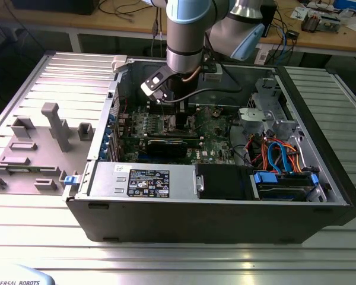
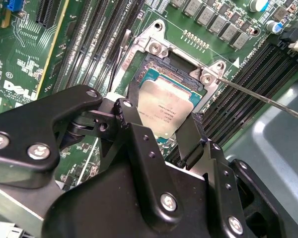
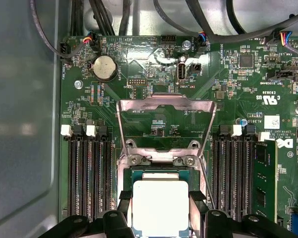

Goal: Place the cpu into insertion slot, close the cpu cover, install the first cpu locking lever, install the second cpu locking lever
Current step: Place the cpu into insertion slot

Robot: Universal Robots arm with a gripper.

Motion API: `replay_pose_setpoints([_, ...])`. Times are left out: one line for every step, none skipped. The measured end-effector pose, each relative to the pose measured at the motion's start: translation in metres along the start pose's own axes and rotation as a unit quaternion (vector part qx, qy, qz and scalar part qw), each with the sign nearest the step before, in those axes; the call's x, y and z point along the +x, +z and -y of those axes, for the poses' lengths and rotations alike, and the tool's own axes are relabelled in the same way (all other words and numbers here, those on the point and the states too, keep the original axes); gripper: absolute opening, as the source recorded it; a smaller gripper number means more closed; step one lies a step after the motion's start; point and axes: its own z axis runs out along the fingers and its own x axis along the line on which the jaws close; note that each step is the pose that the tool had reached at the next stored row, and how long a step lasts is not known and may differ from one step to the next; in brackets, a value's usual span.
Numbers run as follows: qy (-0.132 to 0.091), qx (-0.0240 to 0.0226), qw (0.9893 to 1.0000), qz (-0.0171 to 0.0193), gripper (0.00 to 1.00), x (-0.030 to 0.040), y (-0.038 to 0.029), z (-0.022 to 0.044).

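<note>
Gripper (image 2: 161,111) jaws are pinching the cpu (image 2: 164,106) by two opposite edges. We are seeing it held just above the insertion slot (image 2: 165,63); it is not yet seated. We are noting the cpu cover (image 3: 166,101) standing raised open from its hinge at the slot's edge. One thin locking lever (image 2: 263,99) is jutting free over the memory slots (image 2: 253,69) of the green motherboard (image 3: 228,89).
</note>
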Motion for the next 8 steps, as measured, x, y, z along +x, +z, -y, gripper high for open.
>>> replay_pose_setpoints([0.000,0.0000,1.0000,0.0000,0.54,0.0000,0.0001,0.0000])
replay_pose_setpoints([0.000,0.0000,1.0000,0.0000,0.54,0.0000,0.0001,0.0000])
replay_pose_setpoints([0.000,0.0000,1.0000,0.0000,0.54,0.0000,0.0002,0.0000])
replay_pose_setpoints([0.000,0.0000,1.0000,0.0000,0.54,0.0000,0.0002,0.0000])
replay_pose_setpoints([0.000,0.0000,1.0000,0.0000,0.54,0.0000,0.0002,0.0000])
replay_pose_setpoints([0.000,0.0000,1.0000,-0.0001,0.54,0.0000,0.0004,0.0000])
replay_pose_setpoints([0.000,-0.0001,1.0000,-0.0001,0.54,0.0000,0.0006,0.0000])
replay_pose_setpoints([0.000,-0.0001,1.0000,-0.0001,0.54,0.0000,0.0011,0.0000])
